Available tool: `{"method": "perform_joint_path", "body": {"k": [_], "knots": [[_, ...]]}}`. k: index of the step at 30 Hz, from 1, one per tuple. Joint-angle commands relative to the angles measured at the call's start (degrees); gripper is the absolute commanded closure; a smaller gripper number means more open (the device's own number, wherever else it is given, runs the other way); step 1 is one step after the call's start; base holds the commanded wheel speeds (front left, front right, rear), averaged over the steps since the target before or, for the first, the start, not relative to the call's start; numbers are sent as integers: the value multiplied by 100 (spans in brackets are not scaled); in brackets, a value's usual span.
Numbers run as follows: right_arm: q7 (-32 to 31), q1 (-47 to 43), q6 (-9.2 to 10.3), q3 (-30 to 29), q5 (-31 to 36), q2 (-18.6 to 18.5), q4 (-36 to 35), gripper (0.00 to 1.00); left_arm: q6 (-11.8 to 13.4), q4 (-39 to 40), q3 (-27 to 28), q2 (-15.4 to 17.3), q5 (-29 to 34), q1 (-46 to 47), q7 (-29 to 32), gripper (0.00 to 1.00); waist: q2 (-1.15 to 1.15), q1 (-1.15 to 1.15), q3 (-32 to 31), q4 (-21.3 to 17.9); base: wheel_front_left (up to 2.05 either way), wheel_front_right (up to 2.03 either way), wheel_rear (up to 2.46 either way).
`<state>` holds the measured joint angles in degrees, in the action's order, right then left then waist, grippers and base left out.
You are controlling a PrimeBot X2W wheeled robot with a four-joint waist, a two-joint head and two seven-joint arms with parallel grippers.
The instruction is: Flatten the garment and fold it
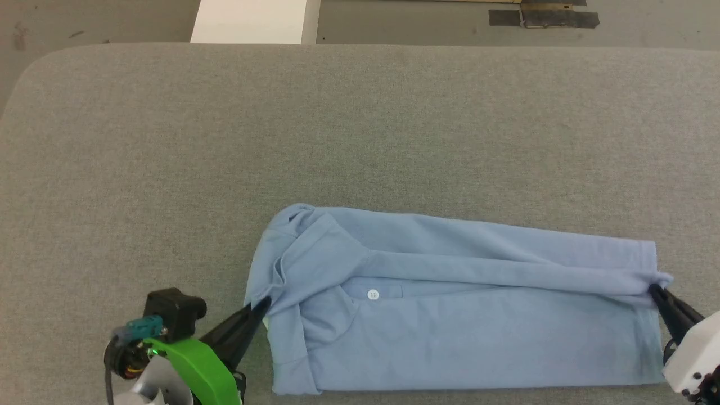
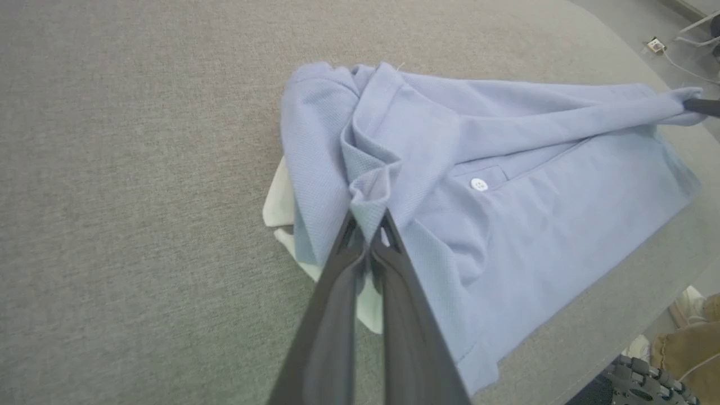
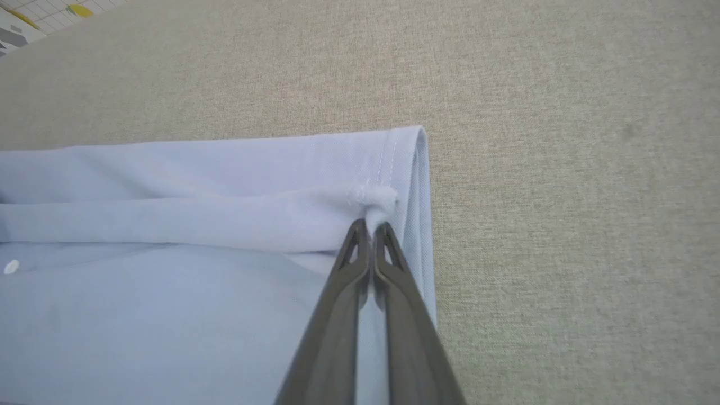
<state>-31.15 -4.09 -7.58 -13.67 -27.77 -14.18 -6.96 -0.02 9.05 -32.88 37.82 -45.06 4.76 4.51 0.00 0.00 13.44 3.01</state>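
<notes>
Left gripper point(image 1: 261, 305) is pinching the shirt point(image 1: 478, 337) at its collar end, right gripper point(image 1: 654, 291) is pinching the hem end, both closed on cloth held up off the table point(image 1: 225, 140).

Left hand point(image 1: 263, 304): dark fingers point(image 1: 233, 334), green cover point(image 1: 197, 365), teal plug point(image 1: 145, 325); right hand point(image 1: 652, 290): white casing point(image 1: 693, 351).

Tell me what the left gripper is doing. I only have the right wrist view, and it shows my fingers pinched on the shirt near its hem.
Observer: The left gripper is shut on a fold of the garment at the collar end.
Operator: Is that end lying flat?
Observer: No, it's bunched, and the white collar pokes out from under the blue cloth.
Operator: Where's the shirt on the table?
Observer: Close along the table edge nearest the robot.
</notes>
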Motion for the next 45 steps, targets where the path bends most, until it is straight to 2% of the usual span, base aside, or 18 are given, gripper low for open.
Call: {"method": "perform_joint_path", "body": {"k": [1,2,3,4,9,13,16,20,24,26,29,35,36,37,38,45], "knots": [[93,-72,9,16,41,-5,79,89,-31,-116,-42,-44,47,-61,13,100,0,0,-56,-12,0,0,0],[131,-80,9,22,58,-4,119,64,-29,-180,-64,-64,60,-61,9,100,0,0,-76,-13,0,0,0],[193,-95,9,40,100,-4,200,0,-16,-299,-89,-111,78,-60,-15,62,0,0,-113,-16,0,0,0],[236,-97,9,38,121,11,260,0,8,-385,-88,-157,85,-58,-62,0,0,0,-145,-17,0,0,0],[276,-71,9,0,41,60,239,0,229,-520,147,-406,-44,-102,-435,0,0,0,-264,-35,0,0,0],[198,-47,9,-278,-85,162,-62,0,583,-318,626,-556,-199,-205,-938,0,0,0,-304,-47,0,0,0],[201,29,9,-647,124,293,-273,0,1033,-79,997,-586,101,-256,-1513,0,0,0,-288,-56,0,0,0],[26,105,9,-948,545,618,-280,0,1679,297,1405,-769,768,-376,-1893,0,0,0,-238,-31,0,0,0],[-164,146,9,-930,764,829,-85,0,2042,687,1679,-1104,1475,-520,-1945,0,0,0,-152,54,0,0,0],[-223,176,9,-895,847,876,64,0,2066,786,1747,-1294,1713,-631,-1947,0,0,0,-106,101,0,0,0],[-252,255,9,-882,996,911,347,0,1989,760,1724,-1415,2037,-733,-1949,0,0,0,-35,174,0,0,0],[-665,316,9,-640,1028,855,967,0,1855,629,1704,-1508,2360,-743,-1950,0,0,0,22,297,0,0,0],[-810,309,9,-587,978,840,1050,33,1832,609,1707,-1517,2384,-743,-1950,0,0,0,22,315,0,0,0],[-917,317,9,-564,914,842,1097,72,1812,593,1713,-1530,2400,-744,-1950,0,0,0,20,330,0,0,0],[-976,332,9,-580,871,844,1118,100,1798,583,1720,-1543,2407,-746,-1950,0,0,0,18,338,0,0,0],[-919,512,9,-790,909,683,1070,100,1723,491,1753,-1650,2397,-813,-1950,0,0,0,-77,328,0,0,0]]}}
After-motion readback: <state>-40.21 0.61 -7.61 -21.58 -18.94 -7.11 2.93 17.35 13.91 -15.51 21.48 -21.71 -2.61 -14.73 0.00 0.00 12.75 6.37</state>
